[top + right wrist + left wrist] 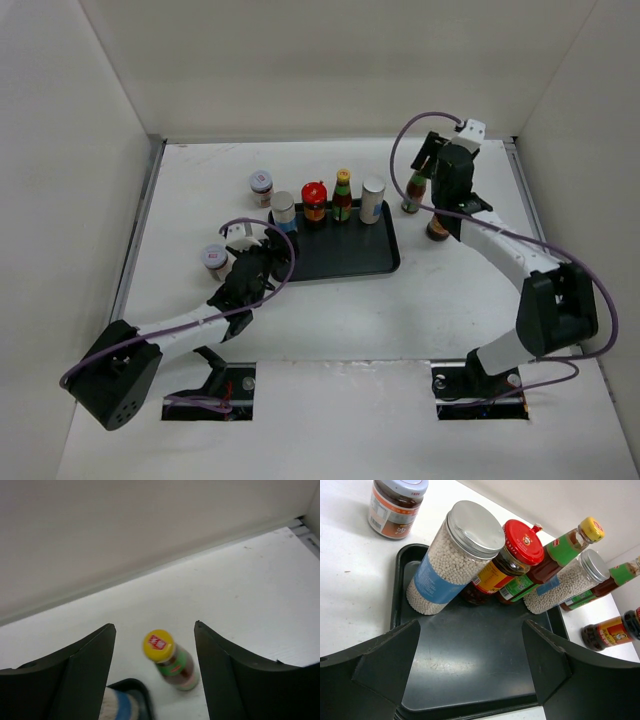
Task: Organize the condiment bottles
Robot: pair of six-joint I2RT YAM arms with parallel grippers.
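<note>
Condiment bottles (pixel 314 201) line the tray (pixel 352 262) rear; left gripper (pixel 470 630), right gripper (pixel 155 629) spread, empty

The left arm (pixel 180 330) lies low, stretched forward and rightward, and its left gripper (pixel 471 630) is tilted slightly down with jaws parted. The right arm (pixel 500 245) bends sharply at the elbow and reaches far forward. The right gripper (pixel 154 626) points forward, nearly level, jaws spread.

Robotics lab test cell. Identified by: flat white tabletop (pixel 350 320) boxed in on three sides by plain white panel walls (pixel 330 60); white-and-black jointed left robot arm (pixel 180 335) and matching right robot arm (pixel 500 245) bolted at the near edge; exposed purple cable loops (pixel 608 310).
</note>
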